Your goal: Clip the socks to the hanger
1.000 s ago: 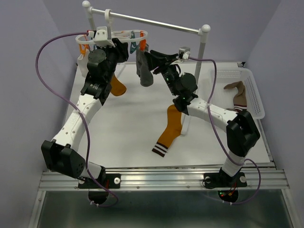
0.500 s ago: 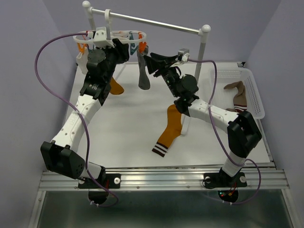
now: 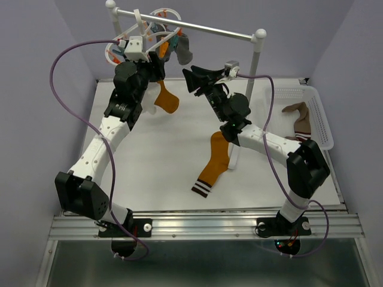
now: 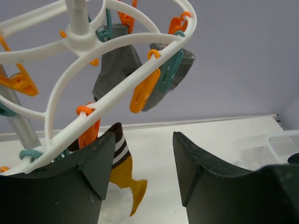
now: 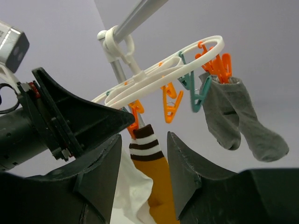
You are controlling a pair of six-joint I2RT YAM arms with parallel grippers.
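On the white table (image 3: 167,170) a mustard sock (image 3: 215,160) lay unclipped; the left gripper (image 4: 142,140) and right gripper (image 5: 148,140) gaped, seemingly empty; fetching it looked next.

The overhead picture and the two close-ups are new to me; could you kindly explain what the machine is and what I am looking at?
Two robot arms, left and right, stand on a white table. The overhead picture looks down from behind them; each close-up comes from a wrist camera, so the dark prongs are that arm's own tool. A white ring hanger with orange and teal clips hangs from a rail, holding a grey sock and a striped-cuff mustard sock. Another mustard sock lies on the table; a brown sock lies in the basket. The left tool and right tool are both open, holding nothing.
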